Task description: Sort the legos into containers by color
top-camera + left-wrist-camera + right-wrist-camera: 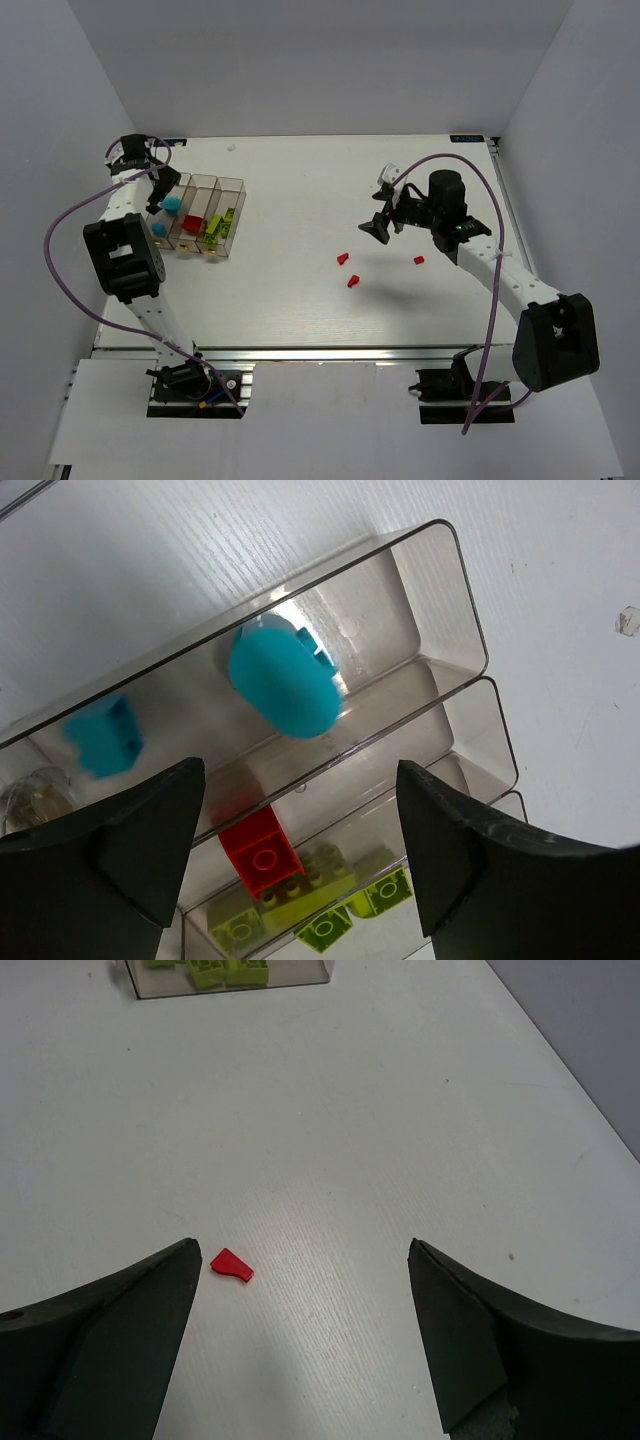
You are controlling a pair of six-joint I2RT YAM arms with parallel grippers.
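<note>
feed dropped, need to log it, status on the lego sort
Left gripper open over cyan bin. Right gripper open, hovering. Three red bits loose on table. Nothing in the way.

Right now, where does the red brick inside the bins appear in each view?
Top external: red brick in the middle bin, left of centre.
Left wrist: red brick at bottom centre.
Right wrist: not in it.
Shared landmark: lime bricks in the next bin; at the top edge in right wrist.
</note>
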